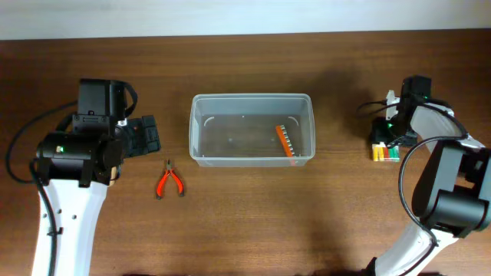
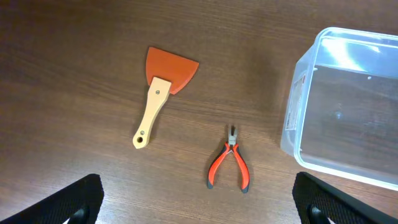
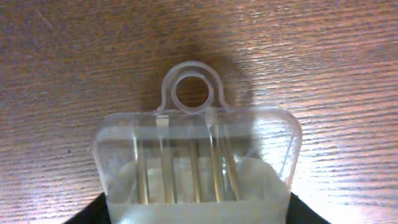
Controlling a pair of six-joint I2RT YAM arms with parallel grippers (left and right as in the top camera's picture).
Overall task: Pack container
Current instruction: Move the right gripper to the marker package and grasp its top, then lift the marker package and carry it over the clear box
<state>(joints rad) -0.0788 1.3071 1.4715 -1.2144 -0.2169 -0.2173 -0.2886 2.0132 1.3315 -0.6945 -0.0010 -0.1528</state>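
Note:
The clear container (image 1: pixel 252 129) stands mid-table with an orange-handled tool (image 1: pixel 285 141) lying inside it; its corner shows in the left wrist view (image 2: pixel 348 106). Red-handled pliers (image 1: pixel 169 180) lie left of it, also seen from the left wrist (image 2: pixel 231 165). A scraper with an orange blade and a wooden handle (image 2: pixel 163 93) lies beyond the pliers. My left gripper (image 2: pixel 199 208) is open and empty above the pliers. My right gripper (image 3: pixel 196 214) is open and straddles a clear pack of thin rods (image 3: pixel 193 155), which lies on the table at the right (image 1: pixel 385 152).
The left arm (image 1: pixel 84 153) hides the scraper in the overhead view. The pack has a round hang hole (image 3: pixel 191 91) at its far end. Bare wooden table (image 1: pixel 253 222) lies in front of the container.

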